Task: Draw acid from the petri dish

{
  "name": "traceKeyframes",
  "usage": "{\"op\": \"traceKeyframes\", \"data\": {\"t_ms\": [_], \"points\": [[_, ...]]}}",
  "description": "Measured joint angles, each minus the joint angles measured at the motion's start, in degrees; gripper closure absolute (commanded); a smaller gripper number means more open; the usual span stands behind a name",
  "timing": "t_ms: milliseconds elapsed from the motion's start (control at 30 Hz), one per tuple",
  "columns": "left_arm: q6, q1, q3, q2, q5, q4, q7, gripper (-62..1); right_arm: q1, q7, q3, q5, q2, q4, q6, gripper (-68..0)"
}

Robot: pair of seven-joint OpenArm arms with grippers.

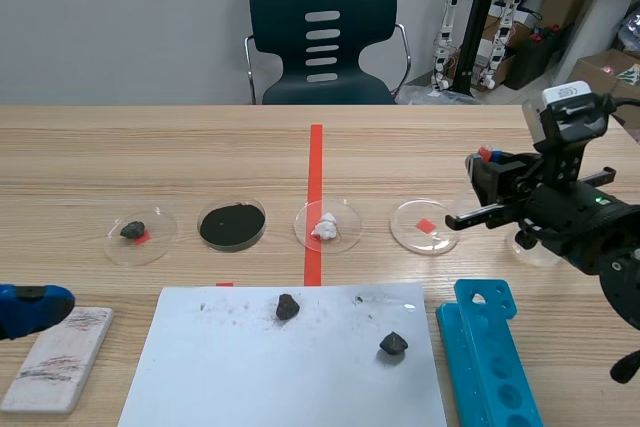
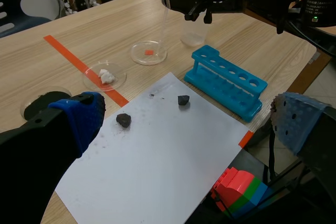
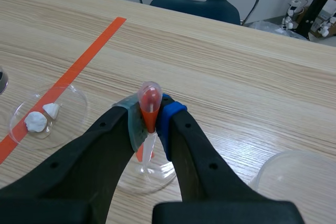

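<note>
Your right wrist view shows the pipette (image 3: 149, 103) clamped in the right jaws; left jaws stand apart.

Clear pipette (image 3: 149, 106) with red bulb, upright at frame centre, pinched in right tool (image 3: 149, 116); tip down over shallow clear petri dish (image 3: 160, 175), lower centre.

Right gripper (image 3: 149, 115) pinching a red-bulbed pipette (image 3: 149, 97) between its pads, stem down over a clear petri dish (image 3: 164, 172), second dish (image 3: 71, 98) with white lumps (image 3: 37, 121) beside the orange tape line (image 3: 79, 69), wooden table (image 3: 252, 77)
</note>
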Motion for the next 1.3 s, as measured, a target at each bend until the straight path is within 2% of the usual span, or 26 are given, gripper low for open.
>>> {"op": "traceKeyframes", "data": {"t_ms": [1300], "points": [[0.00,0.00,0.00,0.00,0.00,0.00,0.00,-62.3,-0.02,-0.02,0.00,0.04,0.00,0.00,0.00,-8.2]]}}
